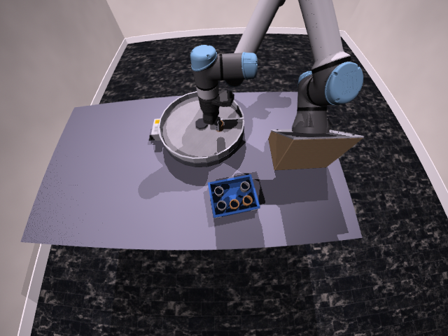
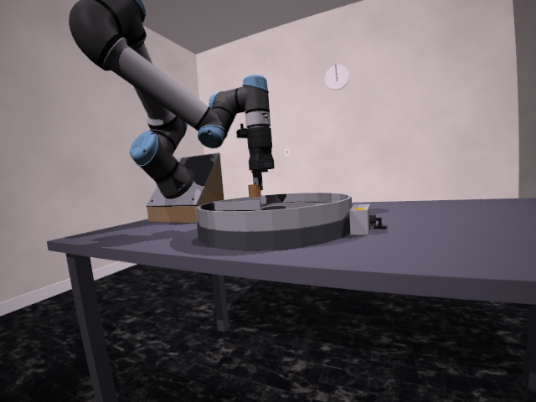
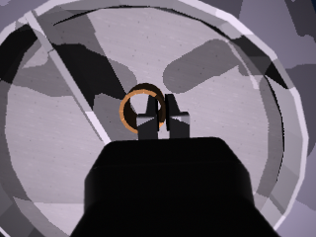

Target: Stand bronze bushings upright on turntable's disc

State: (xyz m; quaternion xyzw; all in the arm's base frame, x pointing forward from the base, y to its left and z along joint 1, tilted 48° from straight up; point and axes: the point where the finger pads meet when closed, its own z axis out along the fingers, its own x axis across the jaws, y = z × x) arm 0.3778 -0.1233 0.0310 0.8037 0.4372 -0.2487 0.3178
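My gripper (image 1: 218, 127) (image 2: 258, 185) (image 3: 161, 106) is shut on the wall of a bronze bushing (image 2: 254, 190) (image 3: 122, 111), one finger inside it. The bushing is upright above the turntable's disc (image 1: 184, 141) (image 3: 222, 109), between the dark hub (image 1: 201, 124) and the wall. Its lower end is near rim height in the exterior view. The blue crate (image 1: 236, 212) holds two bronze bushings, one (image 1: 234, 208) front middle and one (image 1: 247, 204) front right. It also holds three steel bushings, at back left (image 1: 218, 187), back right (image 1: 245, 181) and front left (image 1: 221, 210). All five show open ends upward.
A raised wall (image 1: 233, 118) (image 2: 237, 204) (image 3: 66, 78) runs across part of the disc beside the held bushing. The turntable's high rim (image 2: 276, 220) surrounds the disc. A small box (image 1: 156, 128) (image 2: 360, 220) sits outside the rim. The arm's wedge-shaped mount (image 1: 304, 153) stands right of the turntable in the top view.
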